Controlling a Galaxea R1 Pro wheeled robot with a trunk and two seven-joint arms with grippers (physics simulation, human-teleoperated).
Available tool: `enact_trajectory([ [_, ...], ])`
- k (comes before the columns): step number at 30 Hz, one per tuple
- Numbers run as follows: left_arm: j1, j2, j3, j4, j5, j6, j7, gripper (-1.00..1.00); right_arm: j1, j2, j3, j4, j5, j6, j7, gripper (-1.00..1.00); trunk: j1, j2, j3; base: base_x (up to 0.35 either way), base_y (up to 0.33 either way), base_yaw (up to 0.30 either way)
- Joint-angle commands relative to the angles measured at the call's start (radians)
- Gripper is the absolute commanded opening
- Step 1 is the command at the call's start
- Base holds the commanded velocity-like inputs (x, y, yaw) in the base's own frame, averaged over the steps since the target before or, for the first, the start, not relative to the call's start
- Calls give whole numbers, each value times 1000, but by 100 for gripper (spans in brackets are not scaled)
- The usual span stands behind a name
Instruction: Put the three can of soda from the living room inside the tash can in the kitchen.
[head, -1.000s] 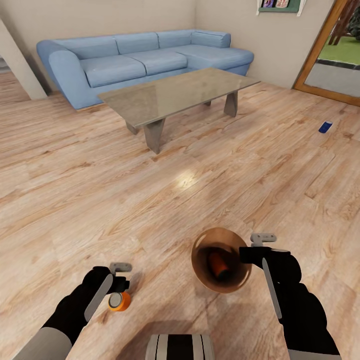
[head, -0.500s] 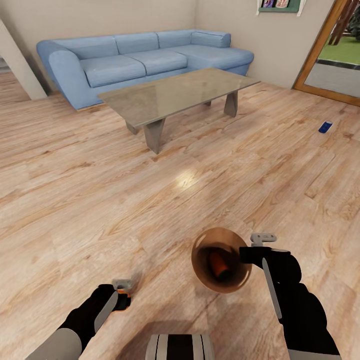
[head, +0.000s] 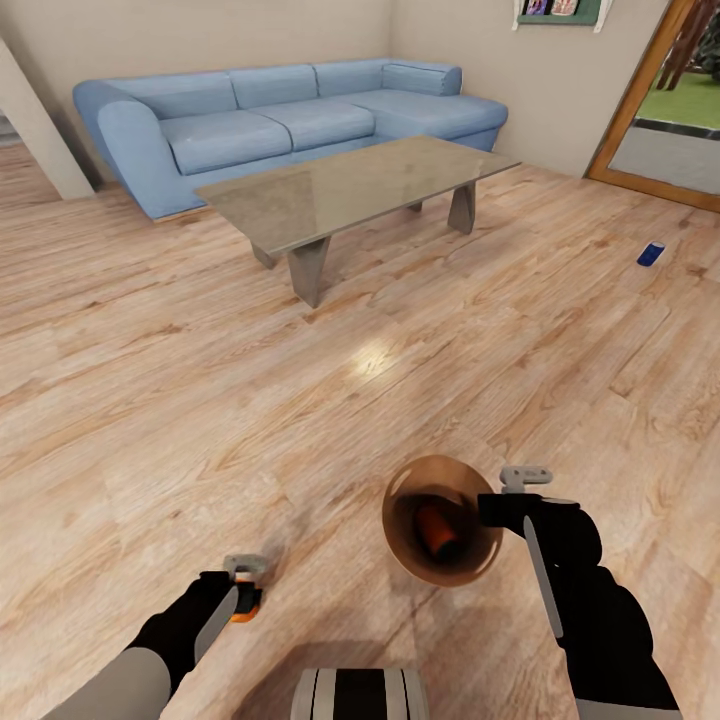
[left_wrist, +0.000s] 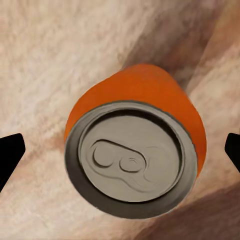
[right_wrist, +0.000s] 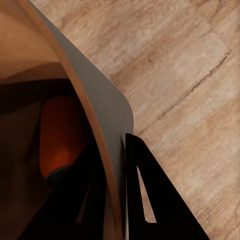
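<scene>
My left gripper (left_wrist: 120, 150) hung open around the orange can (left_wrist: 135, 150) on the near-left floor; light, stiff, slick, best pinched mid-body. My right gripper (right_wrist: 117, 200) clamped the trash can's rim (head: 400, 495), another orange can (head: 436, 528) inside.

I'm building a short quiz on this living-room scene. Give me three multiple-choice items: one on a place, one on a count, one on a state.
1. Where does the blue can lie?
A. on the coffee table
B. on the floor near the glass door
C. on the sofa

2. How many cans lie inside the brown bin?
A. one
B. two
C. none

3. How do the left gripper fingers stand to the orange can?
A. clamped on it
B. apart on either side, not touching
C. far from it

Key: 1 B, it lies on bare wood floor at far right; 2 A, one orange can in the bin shows; 3 B, gaps show at both fingertips.
</scene>
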Motion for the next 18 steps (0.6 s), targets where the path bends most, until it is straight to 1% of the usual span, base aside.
enact_trajectory([
  [1, -11, -5, 0, 28, -2, -14, -3, 100, 0, 0, 0, 0, -13, 0, 5, -100, 0, 0, 0, 0, 0, 0],
  [2, -22, -13, 0, 61, -5, -42, -15, 100, 0, 0, 1, -1, -13, 0, 5, -100, 0, 0, 0, 0, 0, 0],
  [5, -31, -21, -1, 92, -8, -68, -32, 100, 0, 0, 1, -1, -13, 0, 4, -100, 0, 0, 0, 0, 0, 0],
  [11, -34, -28, -1, 117, -10, -81, -39, 100, -1, 0, 3, -1, -13, 0, 5, -100, 0, 0, 0, 0, 0, 0],
  [18, -34, -27, -1, 134, -11, -85, -40, 100, 0, 0, 3, -1, -13, 0, 5, -100, 0, 0, 0, 0, 0, 0],
])
